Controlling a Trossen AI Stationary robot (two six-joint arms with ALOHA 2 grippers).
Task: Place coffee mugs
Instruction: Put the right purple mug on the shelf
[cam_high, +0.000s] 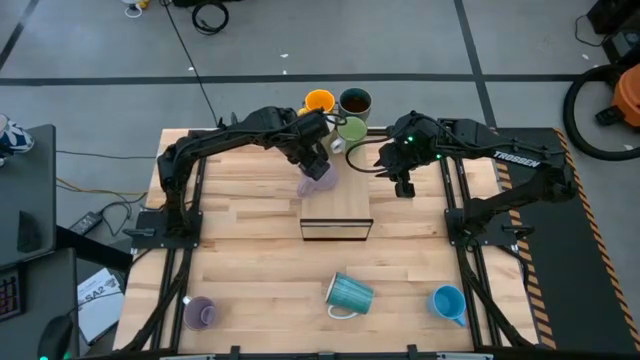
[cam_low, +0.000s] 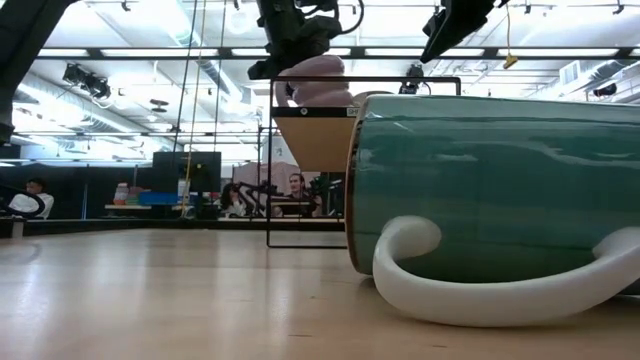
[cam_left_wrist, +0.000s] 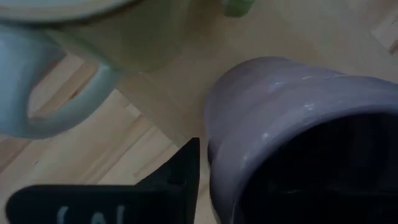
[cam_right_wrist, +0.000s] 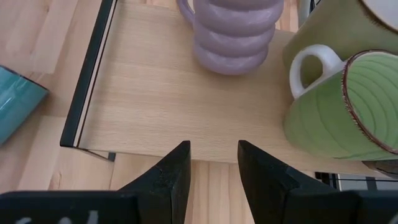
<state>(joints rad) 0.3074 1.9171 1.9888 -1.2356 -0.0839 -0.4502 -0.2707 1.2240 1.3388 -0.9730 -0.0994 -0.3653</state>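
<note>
My left gripper (cam_high: 316, 160) is shut on a ribbed lilac mug (cam_high: 318, 181) on a black-framed wooden stand (cam_high: 345, 207). My right gripper (cam_right_wrist: 213, 152) hovers open and empty over the stand's right side. Behind the lilac mug, an orange mug (cam_high: 318, 101), a dark mug (cam_high: 355, 101), a green mug (cam_right_wrist: 339, 106) and a pale yellow-green mug (cam_left_wrist: 93, 37) stand upright at the stand's far end. On the near table, a large teal mug (cam_high: 348, 295) lies on its side. A blue mug (cam_high: 449, 303) and a second lilac mug (cam_high: 198, 313) rest there too. My left gripper holds the lilac mug at its rim (cam_left_wrist: 217, 155), coming from above and pointing down. One finger (cam_left_wrist: 180, 180) lies against the outer wall; the other finger is out of view. The mug is upright, with its base (cam_right_wrist: 231, 62) on the stand's wooden top.
The stand's near half (cam_right_wrist: 161, 106) is bare wood, edged by a black frame (cam_right_wrist: 87, 87). In the low view the teal mug (cam_low: 480, 190) blocks much of the sight. Bare table lies left of the stand (cam_high: 240, 215) and between the near mugs.
</note>
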